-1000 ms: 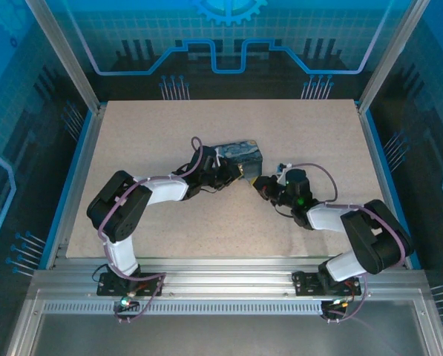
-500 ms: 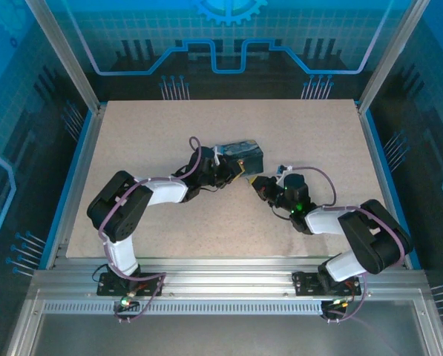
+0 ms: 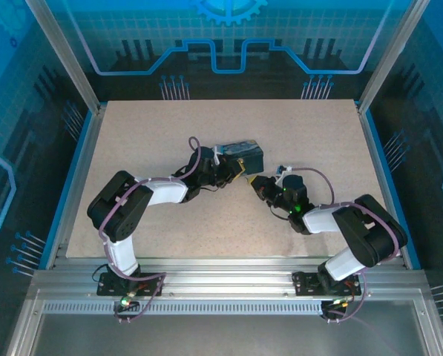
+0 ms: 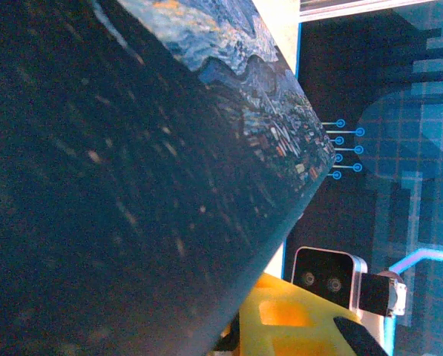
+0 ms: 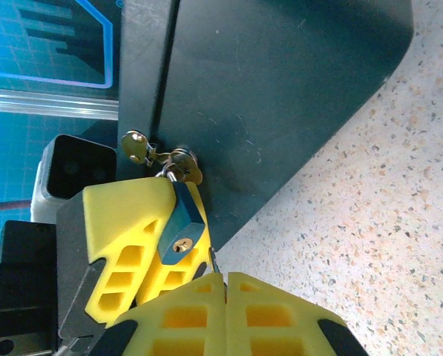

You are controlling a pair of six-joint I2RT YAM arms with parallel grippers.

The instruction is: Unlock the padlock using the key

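Table [image 3: 132,148] carrying a night-sky tin [image 3: 242,153] near its centre. Left hand [image 3: 236,173] clamps narrowly on the padlock. Right hand [image 5: 225,291], fingers pressed together, sits just beside it. Padlock [image 5: 182,222] hangs from the latch [image 5: 178,157] on the tin's dark side, keyhole facing the right hand.

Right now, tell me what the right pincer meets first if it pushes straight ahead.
Probably the small blue-and-brass padlock, just beyond the shut right pincer; the dark rectangular tin lies behind it. Depth is unclear.
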